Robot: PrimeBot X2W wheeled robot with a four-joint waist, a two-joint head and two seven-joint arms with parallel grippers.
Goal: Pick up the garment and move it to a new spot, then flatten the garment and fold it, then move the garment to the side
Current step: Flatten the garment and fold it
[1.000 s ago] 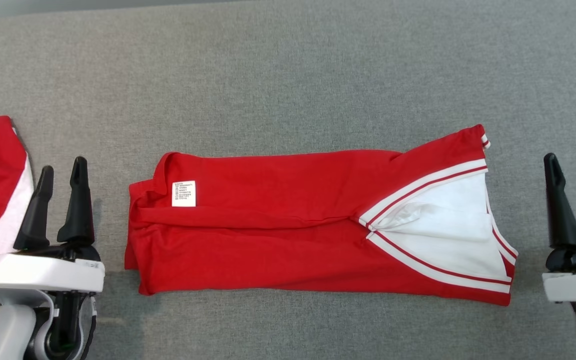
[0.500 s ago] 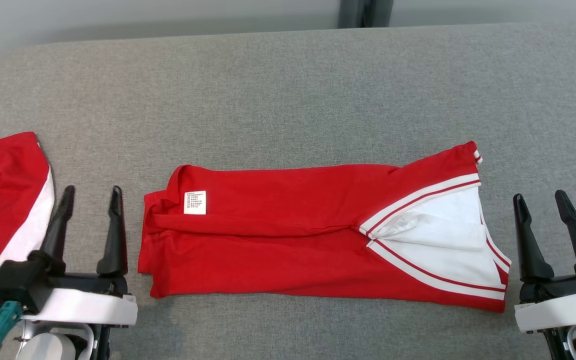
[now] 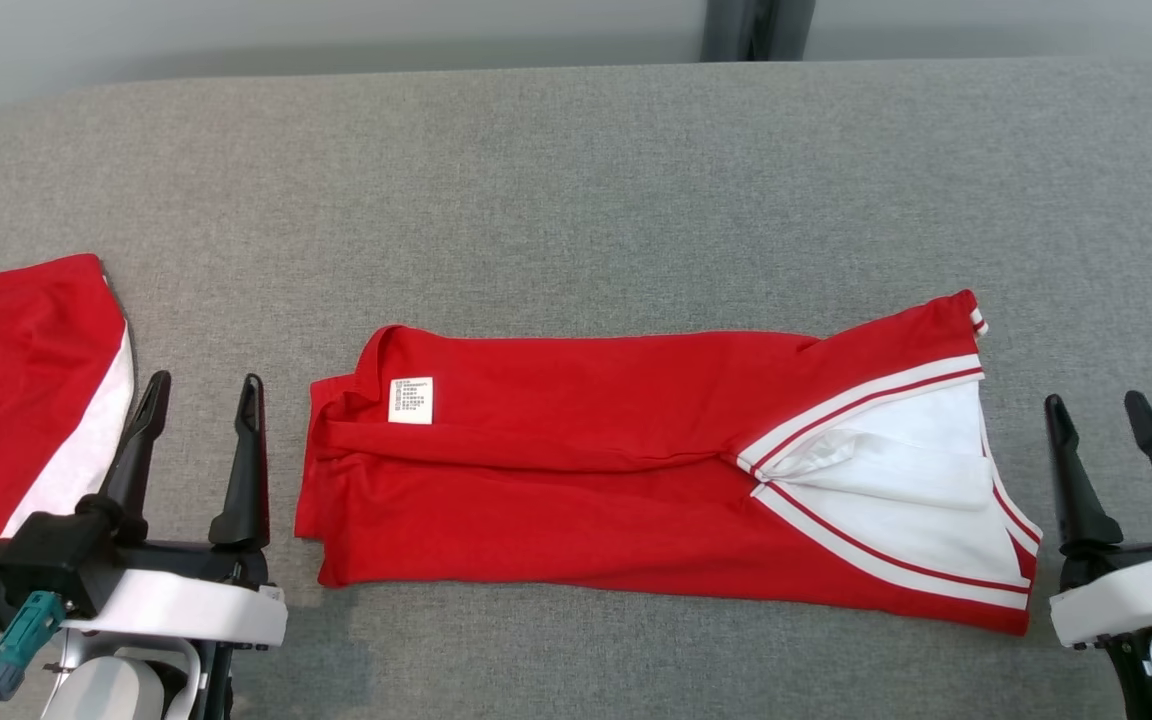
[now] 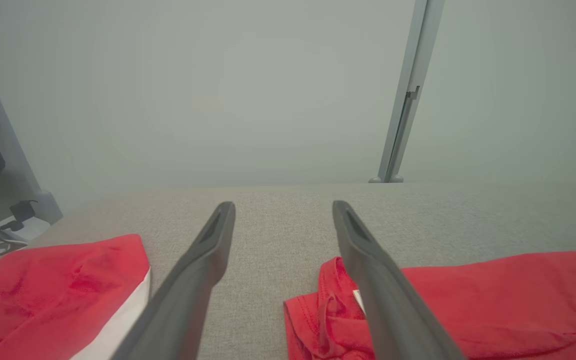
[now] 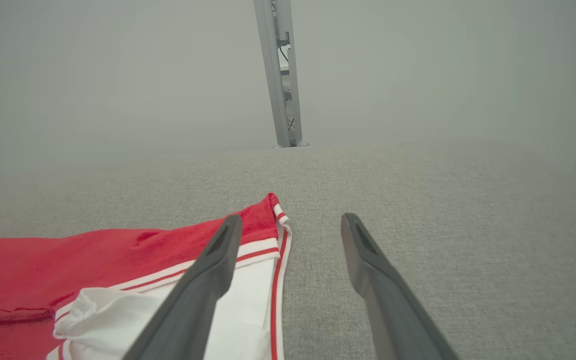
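Jaws on both sides stand spread wide, gripping nothing. Between them the red garment (image 3: pixel 556 500), folded into a long band, lies flat on the grey surface (image 3: pixel 576 200): left jaws just beside its hem end, right jaws just beside its white striped end. Another red cloth (image 3: pixel 16 370) lies further left.

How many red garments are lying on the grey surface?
2. The folded red garment lies in the middle of the grey surface. A second red garment lies at the left, partly cut off; more may be hidden.
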